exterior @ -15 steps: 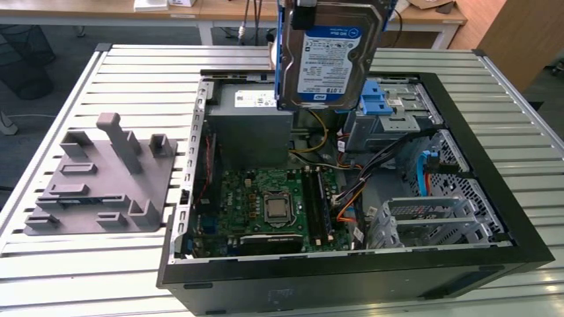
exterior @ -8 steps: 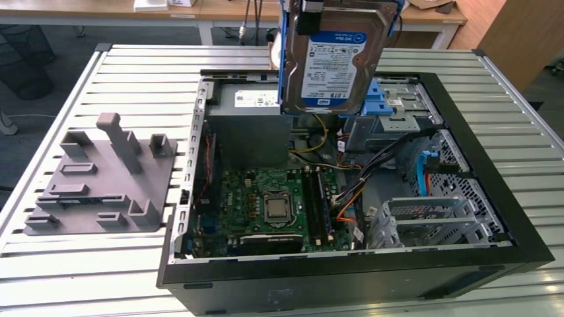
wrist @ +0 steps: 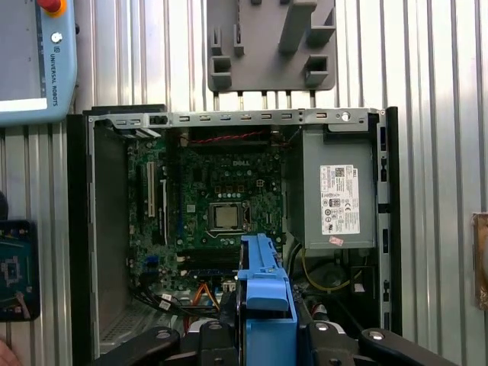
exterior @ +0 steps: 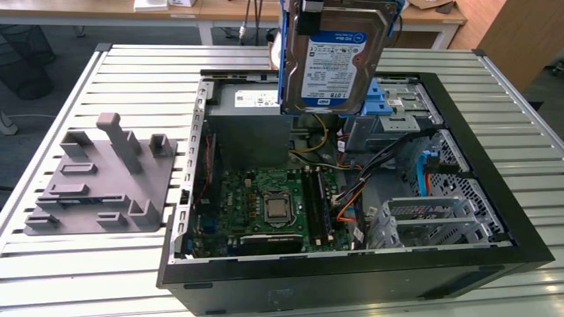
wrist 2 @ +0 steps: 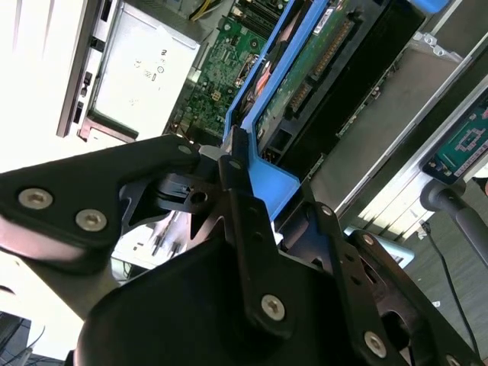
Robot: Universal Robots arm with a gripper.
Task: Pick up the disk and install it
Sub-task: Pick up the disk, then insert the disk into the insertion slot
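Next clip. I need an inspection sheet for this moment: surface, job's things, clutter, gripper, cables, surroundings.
Surface: slatted metal table carrying an open computer case.
Job's things: disk with blue side rails, held in the air above the case and not installed; metal drive cage inside the case.
Clutter: grey fixture plate on the table, at the exterior view's left of the case.
Grippers: gripper shut on the disk's blue rail.
Cables: blue cable and other leads inside the case, beside the motherboard.
Surroundings: desks behind the table; teach pendant beside the case.
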